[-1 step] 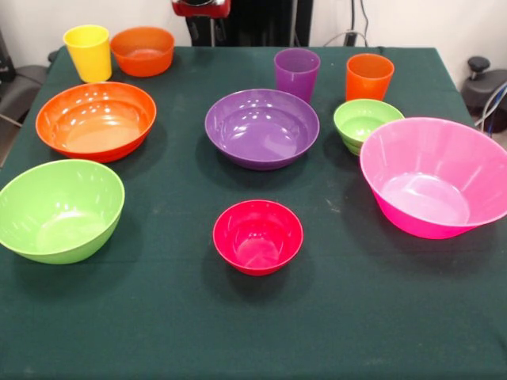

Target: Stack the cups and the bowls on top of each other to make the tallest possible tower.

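Nearest, a small red-magenta bowl (257,236) is seen alone on the green table (158,332), flanked by a large lime bowl (59,210) and a huge pink bowl (436,176). Behind are set the large orange bowl (96,120), purple bowl (262,127) and small green bowl (367,123). Farthest are placed the yellow cup (88,52), small orange bowl (142,51), purple cup (297,73) and orange cup (369,77); nothing is stacked, and whether the gripper (201,7) is open cannot be told.

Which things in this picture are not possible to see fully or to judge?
- Gripper: front view, only a red part shows at the top edge; open or shut unknown.
- Huge pink bowl: right edge cuts its rim.
- Small green bowl: pink bowl covers its lower right side.
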`<control>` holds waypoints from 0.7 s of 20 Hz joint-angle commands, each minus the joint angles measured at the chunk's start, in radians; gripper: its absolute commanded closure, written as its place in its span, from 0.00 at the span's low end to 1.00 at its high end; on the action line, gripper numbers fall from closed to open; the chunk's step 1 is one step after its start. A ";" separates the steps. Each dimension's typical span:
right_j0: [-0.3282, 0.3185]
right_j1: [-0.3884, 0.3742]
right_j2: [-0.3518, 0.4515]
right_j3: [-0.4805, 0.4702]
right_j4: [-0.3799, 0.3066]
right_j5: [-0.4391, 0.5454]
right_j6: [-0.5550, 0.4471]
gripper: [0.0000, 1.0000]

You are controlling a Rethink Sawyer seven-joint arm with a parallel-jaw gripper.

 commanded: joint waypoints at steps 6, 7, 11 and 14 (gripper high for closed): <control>0.013 -0.023 0.091 -0.097 -0.020 -0.013 -0.008 0.00; 0.010 -0.032 0.093 -0.093 -0.018 -0.004 -0.014 0.00; -0.010 -0.079 0.111 -0.069 -0.004 0.045 -0.048 0.00; -0.031 -0.102 0.128 -0.059 0.002 0.075 -0.076 0.00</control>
